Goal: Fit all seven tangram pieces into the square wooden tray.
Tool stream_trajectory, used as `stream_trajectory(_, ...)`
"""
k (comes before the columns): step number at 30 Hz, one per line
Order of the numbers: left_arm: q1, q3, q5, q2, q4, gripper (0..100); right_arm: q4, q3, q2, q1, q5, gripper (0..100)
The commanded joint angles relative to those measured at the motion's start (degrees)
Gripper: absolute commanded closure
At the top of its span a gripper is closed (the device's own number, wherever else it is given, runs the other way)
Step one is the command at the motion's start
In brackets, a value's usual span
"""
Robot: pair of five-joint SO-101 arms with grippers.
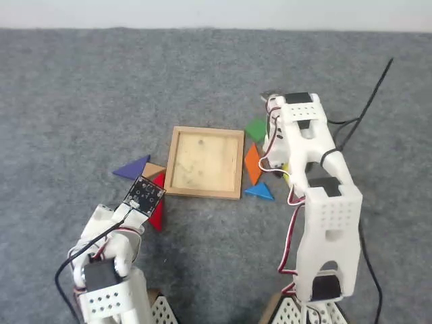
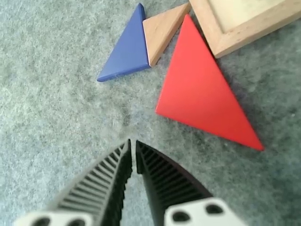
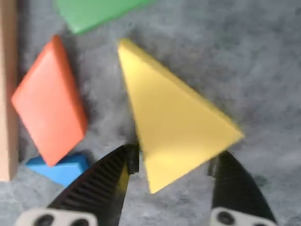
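The square wooden tray (image 1: 174, 162) lies mid-table with nothing in it. My right gripper (image 3: 176, 162) has its fingers open around one corner of the large yellow triangle (image 3: 174, 117), not gripping it. An orange parallelogram (image 3: 49, 101), a green piece (image 3: 94, 12) and a small blue triangle (image 3: 59, 167) lie between that gripper and the tray. My left gripper (image 2: 132, 147) is shut and holds nothing. It hovers over bare carpet just short of the big red triangle (image 2: 202, 99). Beyond the red one lie a dark blue triangle (image 2: 127, 49) and a plain wooden triangle (image 2: 164, 26), by the tray corner (image 2: 235, 33).
Grey carpet covers the whole table. In the high view the right arm (image 1: 317, 182) stands over the pieces beside the tray, with a black cable trailing off behind it. The left arm's base (image 1: 111, 290) sits at the near edge.
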Motion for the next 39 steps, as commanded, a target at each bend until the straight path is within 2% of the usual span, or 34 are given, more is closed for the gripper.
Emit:
stream_trajectory(1, -0.26, -0.75, -0.44, -1.05, 0.18, 98, 1.36, -3.52, -1.98, 0.48, 3.25, 59.2)
stream_trajectory(3, -0.26, -0.75, -0.44, -1.05, 0.18, 98, 1.19, -4.57, -2.42, 0.31, 4.13, 57.6)
stream_trajectory(10, -0.26, -0.75, -0.44, -1.05, 0.09, 98, 0.66, -7.12, -2.42, 0.57, 6.07, 61.4)
stream_trajectory(25, -0.26, -0.75, -0.44, -1.05, 0.09, 98, -3.47, -7.3, 3.47, 1.8, 16.0, 61.5)
stream_trajectory(39, -0.26, -0.75, -0.44, -1.05, 0.18, 98, -2.42, -7.21, 3.74, 2.42, 14.77, 61.5)
